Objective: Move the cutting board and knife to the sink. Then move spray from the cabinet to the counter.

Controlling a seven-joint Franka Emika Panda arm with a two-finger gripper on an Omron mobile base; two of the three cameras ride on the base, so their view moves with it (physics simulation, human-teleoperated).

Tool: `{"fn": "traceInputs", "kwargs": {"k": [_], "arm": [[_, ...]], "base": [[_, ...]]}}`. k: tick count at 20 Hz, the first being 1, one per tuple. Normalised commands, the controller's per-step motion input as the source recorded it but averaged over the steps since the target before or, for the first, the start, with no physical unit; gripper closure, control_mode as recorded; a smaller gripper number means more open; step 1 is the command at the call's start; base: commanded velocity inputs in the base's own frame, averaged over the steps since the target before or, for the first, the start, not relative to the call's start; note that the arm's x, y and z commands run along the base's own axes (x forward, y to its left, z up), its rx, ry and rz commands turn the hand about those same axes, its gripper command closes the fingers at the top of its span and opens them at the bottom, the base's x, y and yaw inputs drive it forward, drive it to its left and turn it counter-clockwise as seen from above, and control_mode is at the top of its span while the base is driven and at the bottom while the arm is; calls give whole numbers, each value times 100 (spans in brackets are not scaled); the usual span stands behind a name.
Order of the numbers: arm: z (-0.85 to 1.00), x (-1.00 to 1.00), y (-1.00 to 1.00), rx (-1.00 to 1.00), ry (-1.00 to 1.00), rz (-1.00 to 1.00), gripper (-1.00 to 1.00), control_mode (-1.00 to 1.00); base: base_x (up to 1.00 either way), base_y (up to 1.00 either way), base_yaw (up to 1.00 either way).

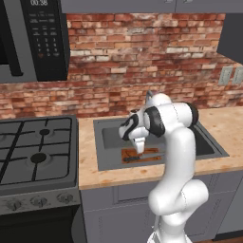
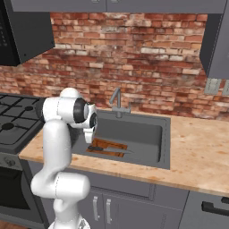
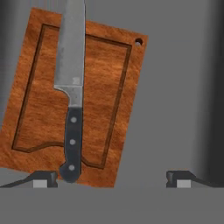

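Cutting board (image 3: 74, 100) lying flat on the floor of the sink (image 1: 110, 135), with the knife (image 3: 72, 92) resting lengthwise on top of it, black handle toward the hand (image 3: 111, 178). The hand hangs above the basin with its fingers spread wide, holding nothing. The sink is set into the counter (image 2: 201, 152), just beside the gas stove (image 1: 33, 147).

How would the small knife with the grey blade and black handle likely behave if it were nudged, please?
The small knife with a grey blade and black riveted handle looks rigid. It lies flat on the reddish-brown grooved wooden board in the dark grey sink, so it would probably slide, not roll.
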Motion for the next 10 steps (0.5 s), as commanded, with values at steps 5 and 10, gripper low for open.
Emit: {"fn": "traceInputs", "kwargs": {"k": [5, 10], "arm": [[57, -40, 0, 0, 0, 13, -100, -100], [55, -46, 0, 0, -1, 19, -100, -100]], "base": [[0, 0, 0], [0, 0, 0]]}}
